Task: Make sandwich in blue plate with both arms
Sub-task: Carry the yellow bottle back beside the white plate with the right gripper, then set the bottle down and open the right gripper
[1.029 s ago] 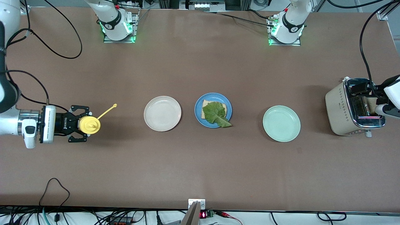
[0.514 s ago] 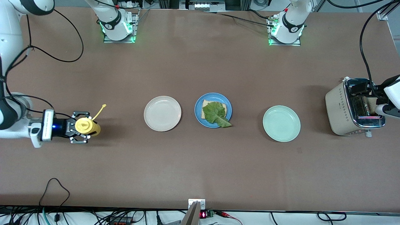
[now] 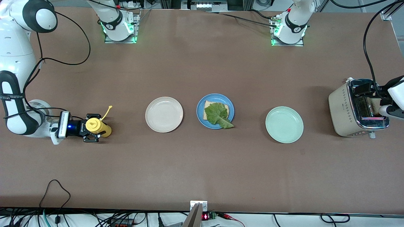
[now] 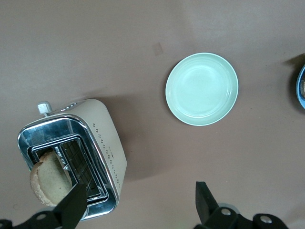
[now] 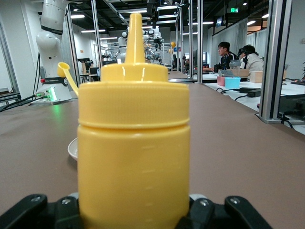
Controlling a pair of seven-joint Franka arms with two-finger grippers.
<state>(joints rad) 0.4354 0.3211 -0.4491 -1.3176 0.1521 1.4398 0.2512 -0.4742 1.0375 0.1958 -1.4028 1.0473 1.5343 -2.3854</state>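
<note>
Near the middle of the tabletop (image 3: 202, 173), in the front view, the blue plate (image 3: 215, 111) carries one bread slice (image 3: 207, 108) with a lettuce leaf (image 3: 218, 115) on top, so the sandwich still lacks its upper slice. A cream plate (image 3: 164, 114) stands beside it toward the right arm's end, a mint plate (image 3: 284, 124) toward the left arm's end. At the right arm's end the right gripper (image 3: 91, 132) is closed around a yellow sauce bottle (image 3: 98, 126), well apart from the blue plate. At the opposite edge the left gripper (image 3: 383, 105) is over the toaster (image 3: 355, 108).

From the left wrist view, the left gripper (image 4: 138, 202) stands wide, with nothing between its fingers, high above the toaster (image 4: 102, 157), where a toast slice (image 4: 48, 177) sticks out of the slot. I judge the step here is to take this toast: the fingers should come down on both flat faces and lift straight up, so the slice does not catch on the slot.

From the right wrist view, the yellow sauce bottle (image 5: 133, 143) stands upright in the right gripper (image 5: 133, 210), its cap hanging open at the side. It should stay vertical so that no sauce spills.
</note>
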